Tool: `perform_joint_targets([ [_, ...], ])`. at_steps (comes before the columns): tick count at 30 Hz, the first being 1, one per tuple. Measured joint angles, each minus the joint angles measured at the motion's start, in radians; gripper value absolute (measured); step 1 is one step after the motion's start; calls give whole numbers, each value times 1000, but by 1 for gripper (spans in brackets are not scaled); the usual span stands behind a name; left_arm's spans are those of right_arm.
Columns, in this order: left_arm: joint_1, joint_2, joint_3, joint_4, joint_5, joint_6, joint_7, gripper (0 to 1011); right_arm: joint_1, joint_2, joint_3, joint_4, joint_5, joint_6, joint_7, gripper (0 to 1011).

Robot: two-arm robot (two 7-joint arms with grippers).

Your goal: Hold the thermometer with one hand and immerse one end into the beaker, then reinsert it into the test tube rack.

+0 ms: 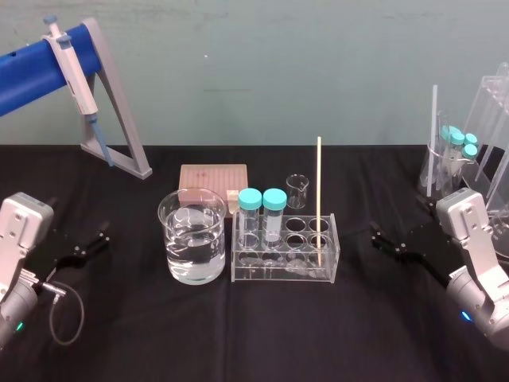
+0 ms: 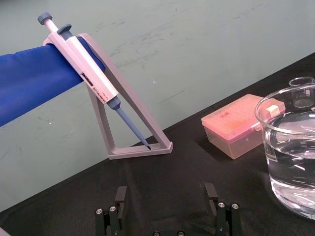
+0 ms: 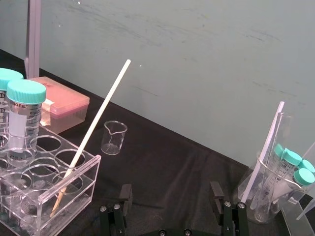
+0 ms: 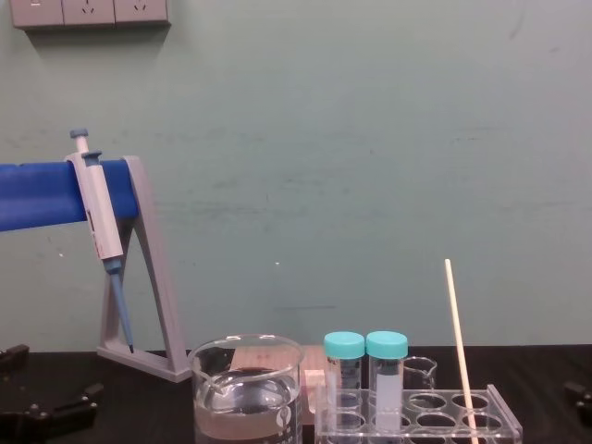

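So, everything sits on a table under a black cloth (image 1: 254, 342), with a plain teal-green wall (image 1: 278, 64) right behind it (a socket plate (image 4: 88, 11) is mounted high on that wall in the chest view).

Going left to right: one pipette (image 1: 73, 68) hangs off a blue bar (image 1: 32, 60) that's propped on one grey stand (image 1: 127, 135) at the back left. In front of that, the left gripper (image 1: 89, 245) hovers low over the cloth near the left edge, jaws spread wide with nothing between them.

Next comes the beaker (image 1: 192, 239), the one big one. It's more than half full of clear liquid and stands just left of the test tube rack (image 1: 282, 274). One pink tip box (image 1: 213, 181) sits behind the beaker.

The rack carries two teal-capped tubes (image 1: 250, 208), side by side at its left end. It also holds the one thermometer (image 1: 319, 191), stuck in a hole at its right end. That one leans slightly and pokes well above the tube caps, with no gripper on it. One small beaker (image 1: 297, 191) stands just behind the rack.

The right gripper (image 1: 388, 239) sits low to the right of the rack, well apart from it, jaws likewise wide apart and holding nothing. At the far right back, one glass flask (image 3: 256, 196) holds four more teal-capped tubes plus one white stick (image 3: 263, 147), next to a clear stand (image 1: 497, 119).
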Motion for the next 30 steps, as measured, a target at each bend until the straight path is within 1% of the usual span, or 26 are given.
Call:
perform_joint_targets([
  [20,0,0,0,0,0,0,0,1004,0,0,0,0,0,0,0,1000],
  [21,0,0,0,0,0,0,0,1004,-2,-3,8,-1,4,0,1,1000],
  [22,0,0,0,0,0,0,0,1004,-2,-3,8,-1,4,0,1,1000],
  [24,0,0,0,0,0,0,0,1004,-8,-8,25,-6,19,0,6,1000],
  [30,0,0,0,0,0,0,0,1004,-21,-22,77,-36,93,3,48,1000],
])
